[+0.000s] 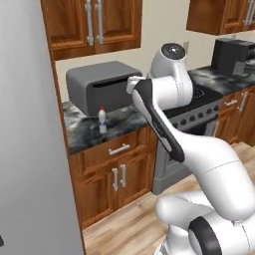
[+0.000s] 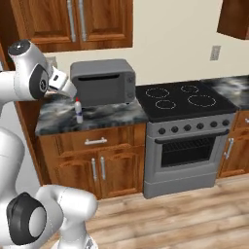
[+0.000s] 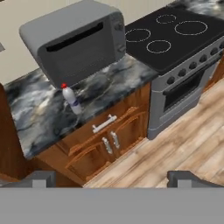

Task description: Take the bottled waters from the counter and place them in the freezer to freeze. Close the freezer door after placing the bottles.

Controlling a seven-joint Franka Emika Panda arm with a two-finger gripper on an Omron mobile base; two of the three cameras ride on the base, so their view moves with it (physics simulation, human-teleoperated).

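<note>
One bottled water (image 1: 102,119) (image 2: 78,111) (image 3: 71,99), white with a red cap and blue-purple label, stands upright on the dark marbled counter (image 1: 84,132) (image 2: 109,114) (image 3: 39,113), just in front of the grey oven's left end. My gripper (image 3: 114,178) is open with nothing between its fingertips. It hovers well above and in front of the counter, looking down at the bottle from a distance. A tall silver-grey refrigerator panel (image 1: 30,129) rises at the left; I cannot tell whether it is the freezer door. The freezer's inside is out of view.
A grey countertop oven (image 1: 102,87) (image 2: 103,80) (image 3: 76,39) sits behind the bottle. To the right is a black-topped stove (image 2: 180,102) (image 3: 175,39). Brown cabinets (image 2: 97,165) run under the counter, more hang above. Wooden floor (image 3: 175,144) lies open in front.
</note>
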